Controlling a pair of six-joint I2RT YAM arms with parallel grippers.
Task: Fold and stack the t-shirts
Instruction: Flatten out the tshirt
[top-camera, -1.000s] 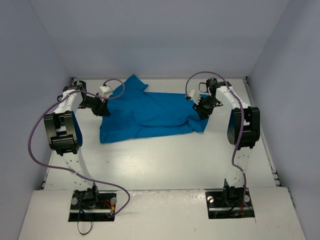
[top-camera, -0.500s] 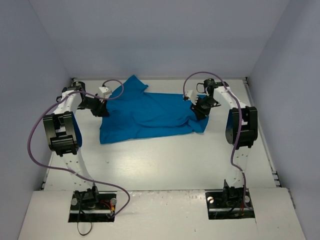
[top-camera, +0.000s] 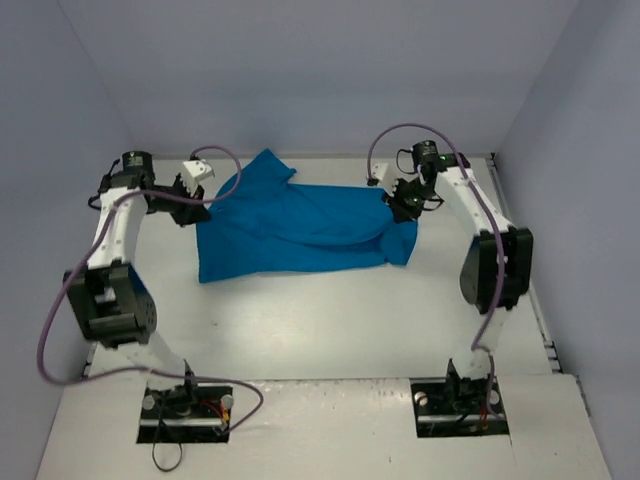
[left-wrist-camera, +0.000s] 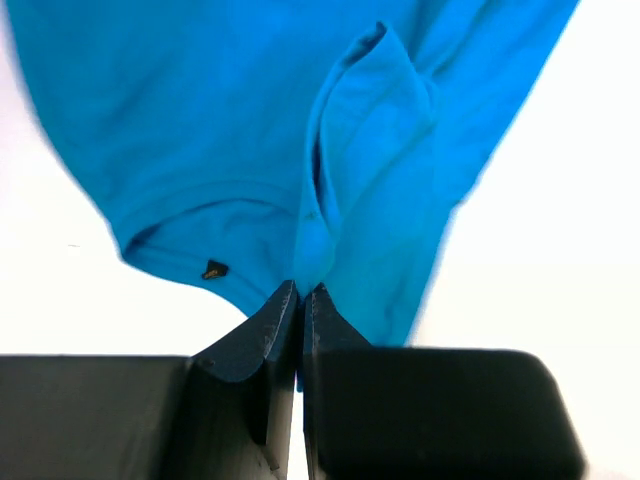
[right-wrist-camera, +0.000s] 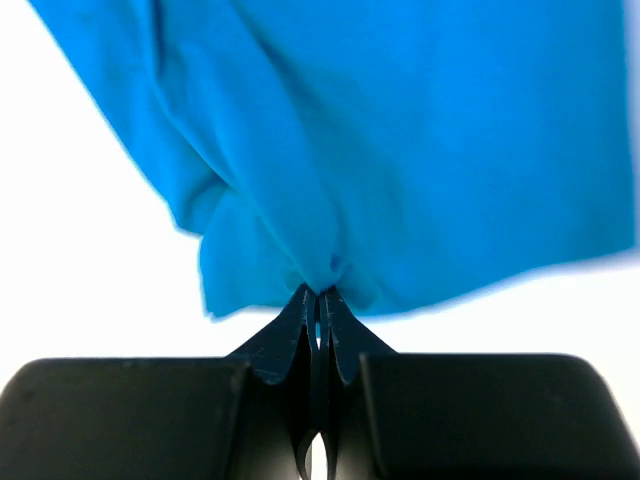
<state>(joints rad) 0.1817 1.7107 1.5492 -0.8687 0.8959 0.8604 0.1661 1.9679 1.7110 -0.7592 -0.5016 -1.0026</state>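
The shirt (top-camera: 300, 230) lies rumpled across the far half of the counter (top-camera: 320, 320), strung between my two arms. My left pincer (left-wrist-camera: 300, 290) is clamped tight on a bunched fold at its left edge, beside a hemmed band; my right pincer (right-wrist-camera: 320, 292) is pinched just as tight on a gather at the opposite edge. I judge the cloth light, limp and not fragile: it will sag and crease wherever unsupported, and may slip from a small pinch. Hems, seams and corners should hold best
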